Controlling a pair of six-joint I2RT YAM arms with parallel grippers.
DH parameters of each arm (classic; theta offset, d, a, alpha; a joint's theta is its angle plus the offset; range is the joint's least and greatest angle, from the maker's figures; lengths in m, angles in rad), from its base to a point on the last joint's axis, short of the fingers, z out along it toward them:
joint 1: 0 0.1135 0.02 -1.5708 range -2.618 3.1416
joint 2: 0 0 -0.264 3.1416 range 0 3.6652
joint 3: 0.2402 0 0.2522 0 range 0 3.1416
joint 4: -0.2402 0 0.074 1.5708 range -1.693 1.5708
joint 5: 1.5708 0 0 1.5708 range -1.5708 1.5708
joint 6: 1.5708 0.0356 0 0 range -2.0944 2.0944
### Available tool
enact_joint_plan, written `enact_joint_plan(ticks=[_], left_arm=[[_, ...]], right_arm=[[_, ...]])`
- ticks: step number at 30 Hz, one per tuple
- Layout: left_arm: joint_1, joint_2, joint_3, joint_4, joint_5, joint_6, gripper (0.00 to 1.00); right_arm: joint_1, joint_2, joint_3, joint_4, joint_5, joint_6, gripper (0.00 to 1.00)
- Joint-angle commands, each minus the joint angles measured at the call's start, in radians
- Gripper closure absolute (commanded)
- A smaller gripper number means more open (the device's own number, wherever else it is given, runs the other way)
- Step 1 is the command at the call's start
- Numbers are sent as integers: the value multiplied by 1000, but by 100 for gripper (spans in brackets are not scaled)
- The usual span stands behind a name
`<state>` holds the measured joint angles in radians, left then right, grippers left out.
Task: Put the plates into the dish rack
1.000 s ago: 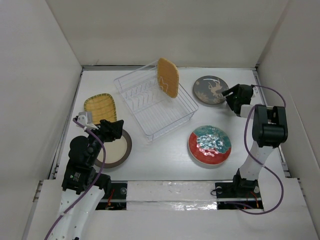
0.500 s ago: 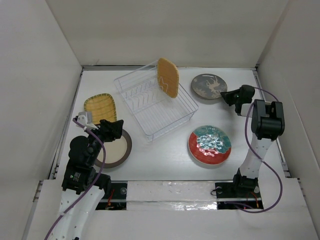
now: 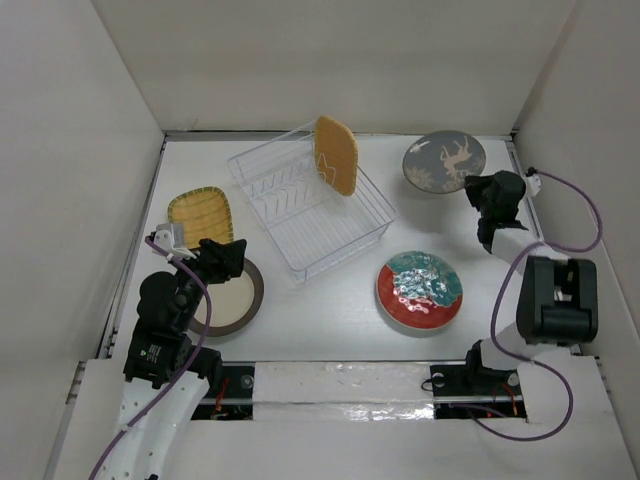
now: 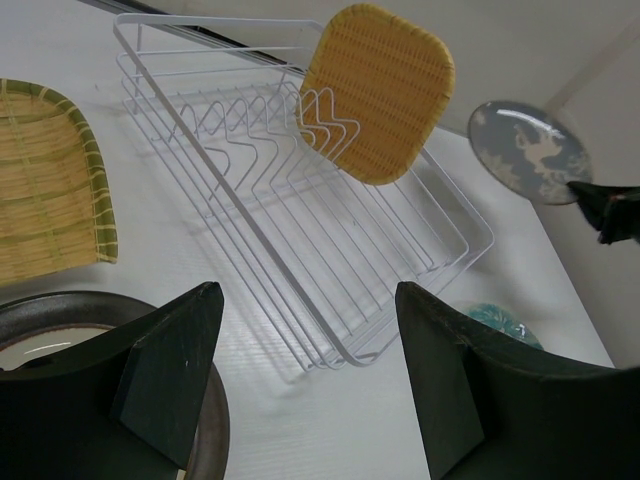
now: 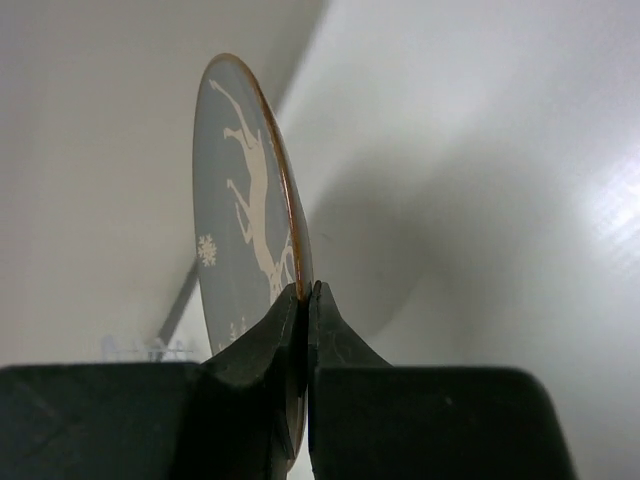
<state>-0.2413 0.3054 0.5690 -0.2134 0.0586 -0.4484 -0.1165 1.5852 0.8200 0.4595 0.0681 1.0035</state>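
Grey plate, with a pale animal figure, is at the far right in the top view. My right gripper pinches its near rim; I judge this edge grip suits slotting it between prongs. The dish rack lies mid-table, well apart, with the orange plate upright at its far end. The yellow plate, cream plate and red-rimmed plate lie flat. My left gripper hovers over the cream plate.

Left wrist view: jaws spread wide, holding nothing. Free prongs show beside the orange plate.

Right wrist view: fingers are pressed on both faces of the rim. The plate is tilted only partway up, as the top view shows.
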Motion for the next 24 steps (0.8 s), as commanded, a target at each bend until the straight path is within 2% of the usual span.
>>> enact_joint_plan(ticks=[1,5,7,13,18,24], left_arm=[[-7,-3,-3,49,0,4,33],[-7,-5,-3,49,4,4,33],[-7,-5,-3,49,6,4,33],[-7,-15,-3,49,4,2,33],[-7,-25,-4,49,6,2,33],[-7,-22,-4,51,12,4,34]], right_arm=[[80,-239,60,194,151,-101,100],[204,-321,152,134,228,-340,100],[299,-314,255,81,228,-428,100],[558,-136,613,-103,317,-748,100],[667,56,882,-246,423,-927,100],[762,268,1138,-291,509,-1144,100]])
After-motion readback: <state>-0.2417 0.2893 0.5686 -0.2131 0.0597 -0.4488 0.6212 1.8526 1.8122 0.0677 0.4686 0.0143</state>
